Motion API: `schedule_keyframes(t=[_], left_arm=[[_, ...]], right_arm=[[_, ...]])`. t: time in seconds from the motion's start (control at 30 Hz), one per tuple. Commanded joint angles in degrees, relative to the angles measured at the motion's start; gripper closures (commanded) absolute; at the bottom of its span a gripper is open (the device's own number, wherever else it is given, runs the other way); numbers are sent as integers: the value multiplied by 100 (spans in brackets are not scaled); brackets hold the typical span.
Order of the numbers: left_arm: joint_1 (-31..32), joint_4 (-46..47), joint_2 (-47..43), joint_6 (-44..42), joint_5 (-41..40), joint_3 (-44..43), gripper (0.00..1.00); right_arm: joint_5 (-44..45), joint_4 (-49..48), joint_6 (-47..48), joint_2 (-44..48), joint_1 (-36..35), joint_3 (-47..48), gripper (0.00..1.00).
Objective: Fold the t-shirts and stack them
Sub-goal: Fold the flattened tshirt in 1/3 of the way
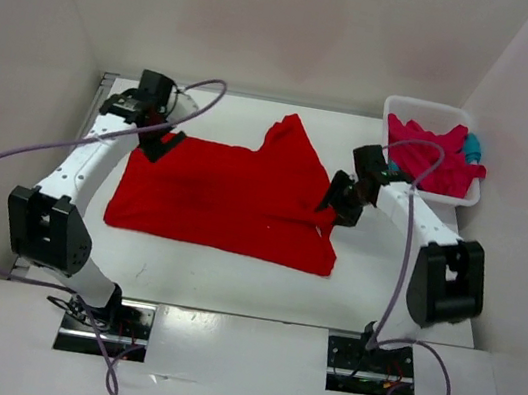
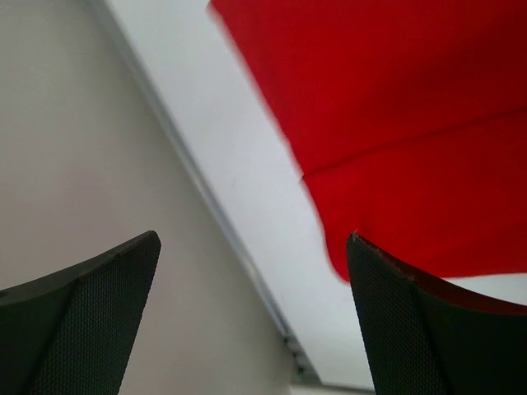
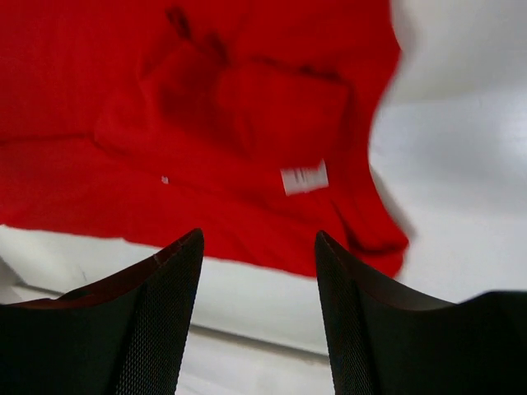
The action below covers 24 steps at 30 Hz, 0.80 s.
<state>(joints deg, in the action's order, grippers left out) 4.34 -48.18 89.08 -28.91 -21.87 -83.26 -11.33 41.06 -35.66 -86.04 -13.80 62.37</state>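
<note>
- Beside the far left corner of the bright red t-shirt [image 1: 229, 197], the left gripper [image 2: 254, 247] hangs with its fingers spread wide and nothing between them. The cloth's edge lies just beside its right finger.
- Over the shirt's right edge, the right gripper [image 3: 259, 243] is likewise parted and empty, looking down on rumpled cloth and a small white label [image 3: 303, 178].
- The red shirt lies on the white table [image 1: 229, 283], flat on its left side. Its far right part peaks away from the arms and its right edge is bunched.
- Folding over that bunched side would probably trap creases and leave a lopsided fold.
- A pinch there could catch more layers than intended, or only one.
- If one arm pulled harder than the other, the whole shirt could slide rather than fold.
- The white lattice basket [image 1: 406, 107], at the table's far right corner, holds the crumpled crimson-pink t-shirt [image 1: 433, 155]. The teal-blue t-shirt [image 1: 472, 146] shows at its right side.
- Lifting one of those could drag the other out, since they lie heaped together.
</note>
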Motion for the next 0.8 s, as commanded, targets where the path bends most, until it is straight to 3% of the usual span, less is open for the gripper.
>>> schedule_keyframes(t=[0.0,0.13,0.3,0.43,0.53,0.57,0.67,0.77], left_arm=[[559,-77,425,33,421,-146,0],[498,142,900,420,543,161,0],[498,327,892,746,780,618,0],[498,380,778,799,781,873,0],[498,380,778,799,728,944,0],[498,380,778,851,728,944,0],[498,380,725,852,728,944,0],[498,380,673,904,728,996,0]], right_arm=[[-46,-792,357,-788,-236,1044,38],[386,-573,551,-1704,-517,1944,27],[711,-450,674,-2381,-817,2306,24],[764,-450,622,-2856,-958,2236,37],[606,-450,569,-2910,-1106,2070,59],[702,-510,569,-2910,-1220,1999,78],[1000,-511,428,-2499,-1379,1771,100],[1177,-686,209,-1839,-1607,1288,100]])
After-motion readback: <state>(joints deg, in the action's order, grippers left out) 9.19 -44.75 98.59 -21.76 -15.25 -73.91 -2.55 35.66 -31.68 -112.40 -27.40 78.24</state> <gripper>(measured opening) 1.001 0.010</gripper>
